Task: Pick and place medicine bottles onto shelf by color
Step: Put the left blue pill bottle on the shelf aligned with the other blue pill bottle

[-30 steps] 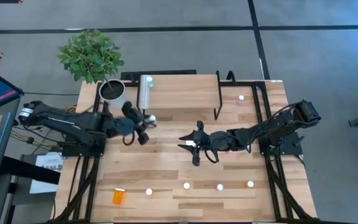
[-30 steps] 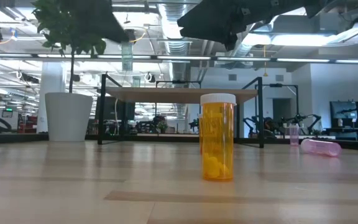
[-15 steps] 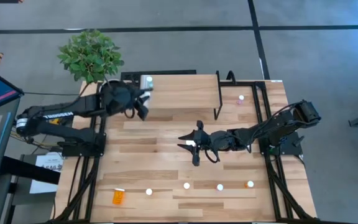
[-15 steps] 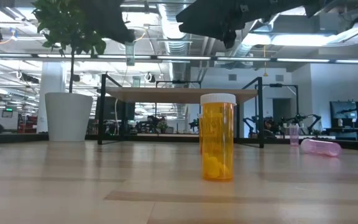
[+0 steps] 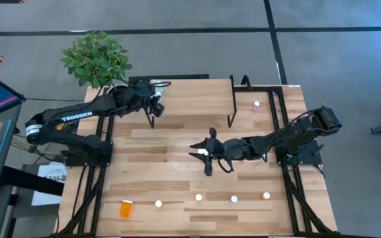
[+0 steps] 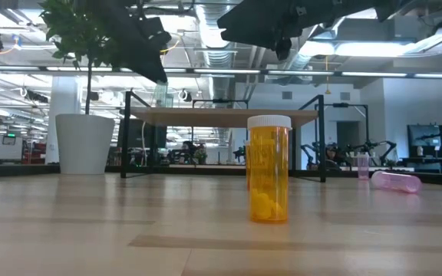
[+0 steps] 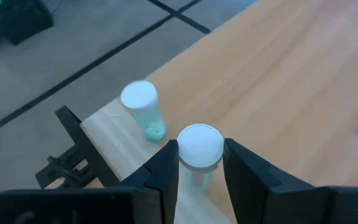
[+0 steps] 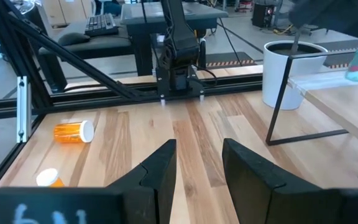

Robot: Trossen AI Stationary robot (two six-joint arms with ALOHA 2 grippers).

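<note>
From above, the dark left arm only partly hides the bottle it carries. Its left gripper (image 7: 197,171) pinches a white-capped teal medicine bottle (image 7: 199,152) over the low light-wood shelf (image 5: 197,96), just beside a standing teal bottle (image 7: 143,109) at the corner. The right gripper (image 8: 197,158) hangs spread and empty above mid-table.

Robotics lab or open-plan industrial workspace. Grey concrete floor (image 5: 177,16) with dark taped lines around the light butcher-block wooden table (image 5: 177,168) on a black metal frame. Low view: exposed silver ceiling ducts (image 6: 206,19), pipes, strip lights, white columns, more dark robot arm rigs (image 6: 359,153) on benches in the background. Right wrist view: black desk with a keyboard (image 8: 107,23). Potted green plant in a white pot (image 6: 85,142) as decor.
</note>
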